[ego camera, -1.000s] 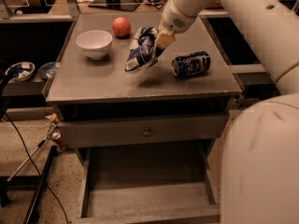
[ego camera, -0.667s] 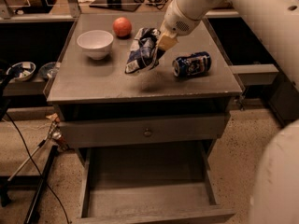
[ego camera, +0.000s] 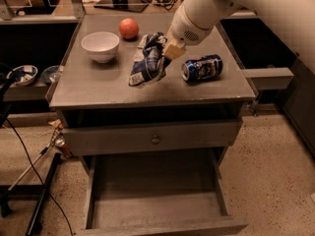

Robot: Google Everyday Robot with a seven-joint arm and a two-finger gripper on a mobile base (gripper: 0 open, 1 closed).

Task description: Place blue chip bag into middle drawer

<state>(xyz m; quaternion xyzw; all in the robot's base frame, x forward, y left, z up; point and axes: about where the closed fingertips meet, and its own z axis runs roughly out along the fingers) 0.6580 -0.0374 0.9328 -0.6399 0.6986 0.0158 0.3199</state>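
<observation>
Your main risk is the grip. The end effector is pinching the bag by its upper edge at 2 o'clock, and most of the crumpled foil hangs loose below and towards 8 o'clock. Foil that slack can slide out of a pinch if you swing fast, and it would then land on the tabletop or the floor instead of in the drawer. The bag hangs just above the middle of the tabletop, casting a shadow under it. The open drawer lies well apart at 6 o'clock, lower down and out in front of the cabinet. To reach it you must clear the tabletop's front lip and then the knobbed front. The dangling tail looks likely to catch on either one if you descend too soon. The can lies on its side just beside the wrist at 3 o'clock, so a careless sweep could set it rolling. The bowl at 10 o'clock looks safely out of the path. The drawer's walls are low, so a release from too high might let the bag bounce out over them. The arm enters from 1 o'clock, its thick white forearm slanting down over the rear right of the tabletop. Its wrist is tipped so the end effector points towards 7 o'clock.
</observation>
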